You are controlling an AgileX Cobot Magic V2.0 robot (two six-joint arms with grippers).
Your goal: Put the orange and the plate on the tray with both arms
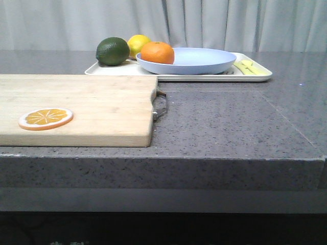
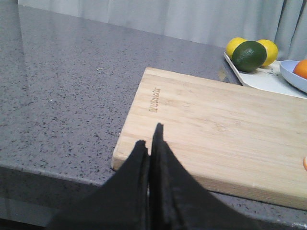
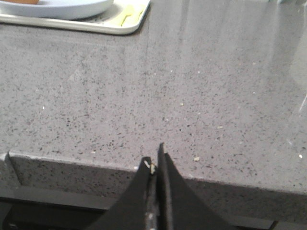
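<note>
The orange (image 1: 158,52) sits in the left part of the pale blue plate (image 1: 204,60), and the plate rests on the cream-white tray (image 1: 255,76) at the back of the counter. In the left wrist view the orange (image 2: 302,68), plate (image 2: 290,75) and tray (image 2: 259,79) show at the edge. In the right wrist view the plate (image 3: 62,8) and tray (image 3: 120,26) show at the far edge. My left gripper (image 2: 149,143) is shut and empty, over the near corner of the cutting board. My right gripper (image 3: 154,160) is shut and empty at the counter's front edge. Neither gripper shows in the front view.
A wooden cutting board (image 1: 92,109) with a metal handle (image 1: 160,107) lies front left, an orange slice (image 1: 46,118) on it. A dark green fruit (image 1: 112,51) and a lemon (image 1: 137,45) sit on the tray's left end. Two lemons (image 2: 249,47) show in the left wrist view.
</note>
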